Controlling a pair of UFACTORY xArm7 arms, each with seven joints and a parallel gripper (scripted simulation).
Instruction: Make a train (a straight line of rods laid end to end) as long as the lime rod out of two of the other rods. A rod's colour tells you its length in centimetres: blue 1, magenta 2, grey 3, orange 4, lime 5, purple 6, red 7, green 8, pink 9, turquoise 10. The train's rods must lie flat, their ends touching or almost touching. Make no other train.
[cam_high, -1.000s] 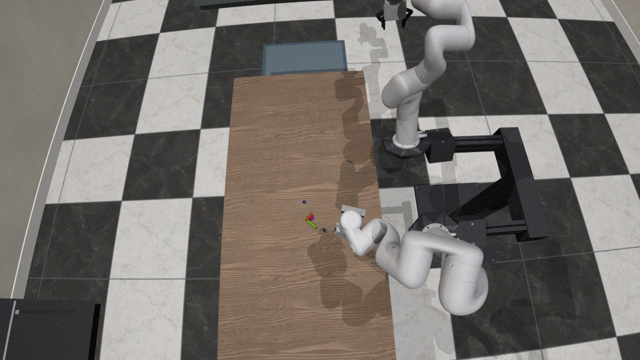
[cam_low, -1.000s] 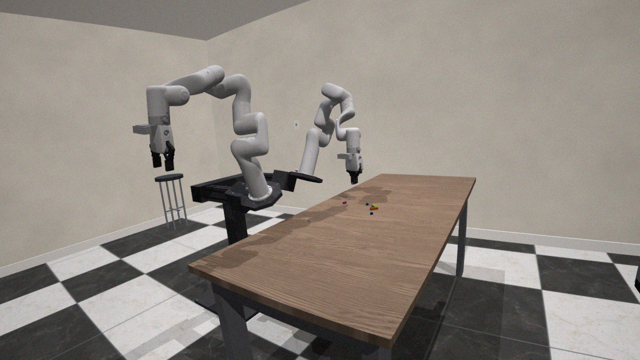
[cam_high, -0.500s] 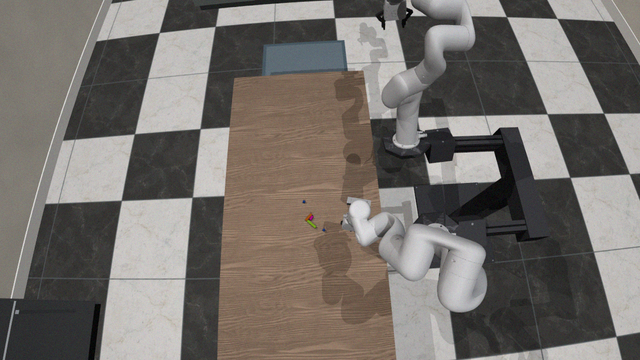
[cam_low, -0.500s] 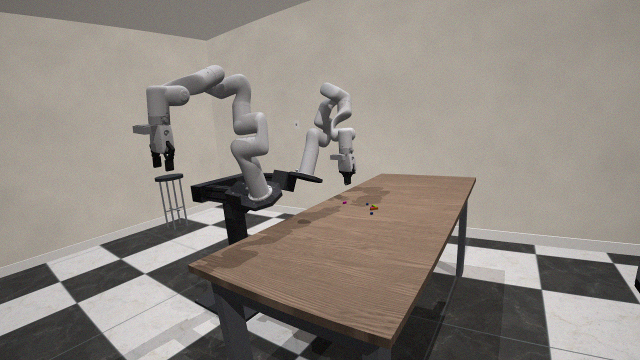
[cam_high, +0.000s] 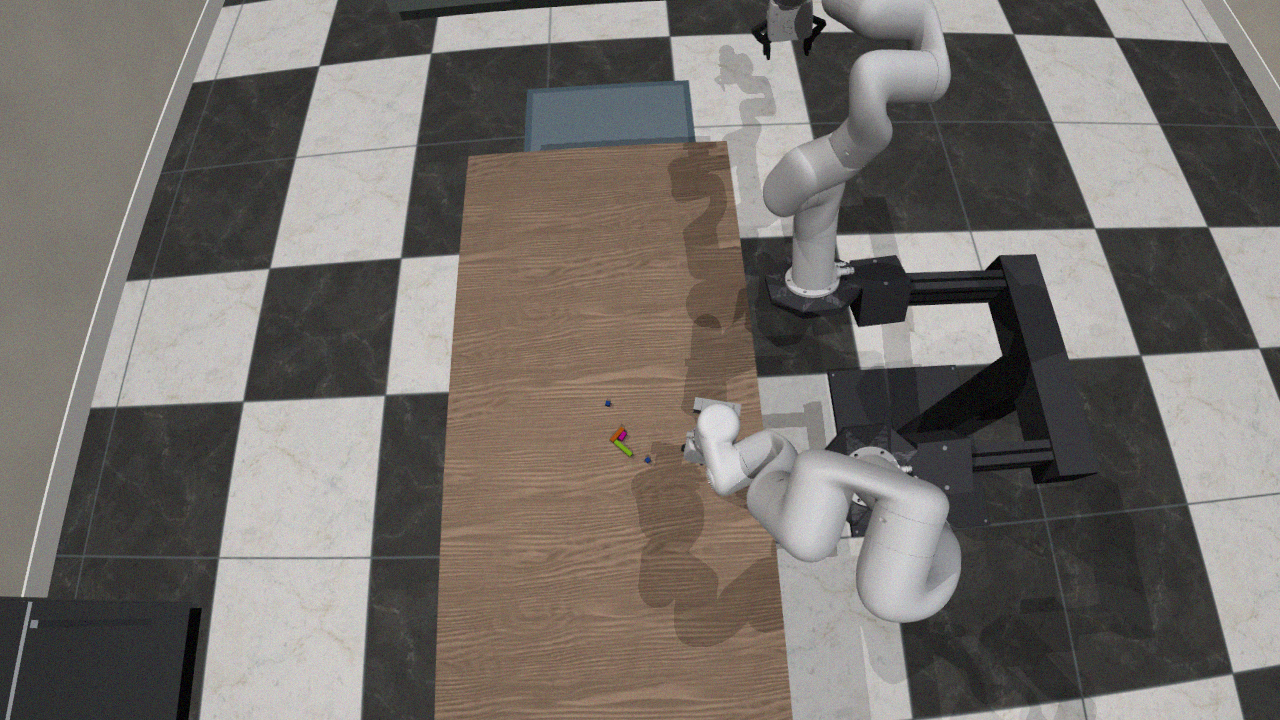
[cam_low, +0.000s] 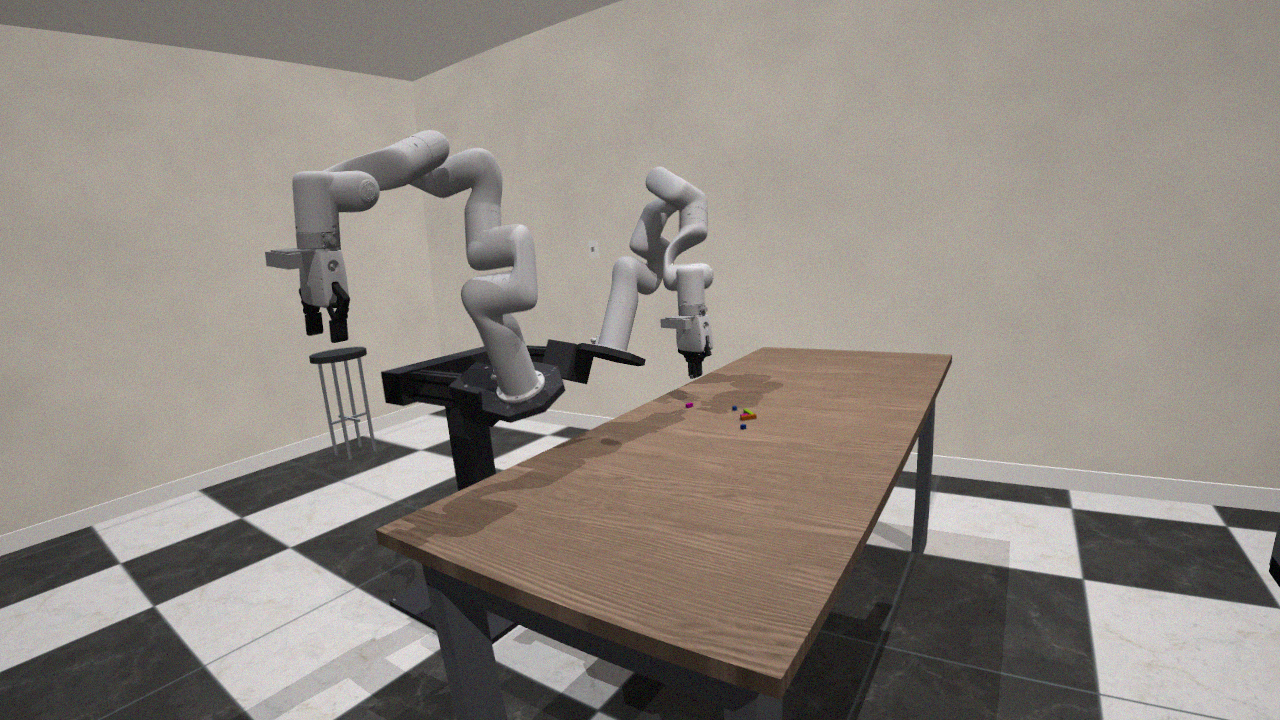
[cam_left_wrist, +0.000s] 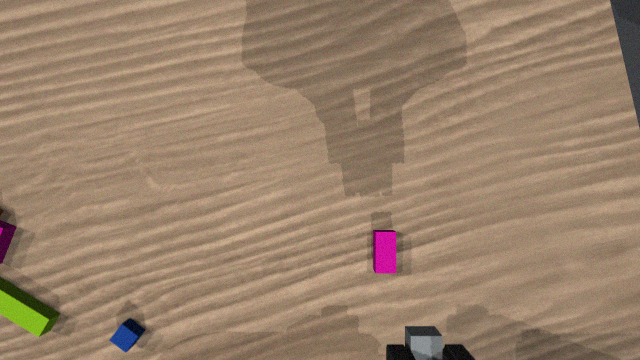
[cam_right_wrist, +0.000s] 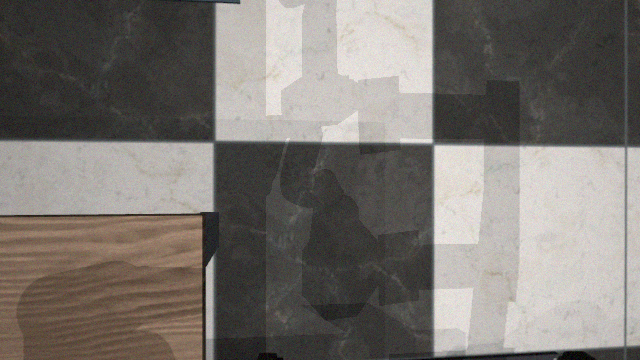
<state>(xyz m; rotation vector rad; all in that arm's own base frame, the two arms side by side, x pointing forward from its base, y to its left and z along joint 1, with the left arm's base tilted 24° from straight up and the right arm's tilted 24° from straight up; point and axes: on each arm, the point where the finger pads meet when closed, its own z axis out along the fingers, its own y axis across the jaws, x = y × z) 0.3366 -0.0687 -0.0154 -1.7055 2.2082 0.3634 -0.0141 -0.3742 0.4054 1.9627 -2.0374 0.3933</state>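
My left gripper (cam_low: 695, 368) (cam_left_wrist: 423, 350) is shut on the grey rod (cam_left_wrist: 425, 344), above the table near its robot-side edge. A loose magenta rod (cam_low: 689, 405) (cam_left_wrist: 385, 251) lies flat ahead of it; the top view hides it behind the arm. The lime rod (cam_high: 623, 448) (cam_left_wrist: 24, 309) lies by the orange rod (cam_high: 616, 436) (cam_low: 748, 417), at an angle to it. A second magenta rod (cam_high: 622, 436) (cam_left_wrist: 5, 241) is beside the orange one. One blue rod (cam_high: 648, 459) (cam_left_wrist: 127, 335) lies near the lime rod, another blue rod (cam_high: 607, 402) (cam_low: 742, 427) farther off. My right gripper (cam_high: 790, 51) (cam_low: 325, 331) is open and empty, off the table.
The wooden table (cam_high: 537, 295) (cam_low: 698, 537) carries the rods. Its robot-side edge runs close to the loose magenta rod. A blue-grey box (cam_high: 617, 111) stands beyond the table's far end in the top view. A stool (cam_low: 338, 354) stands on the floor below the right gripper in the exterior view.
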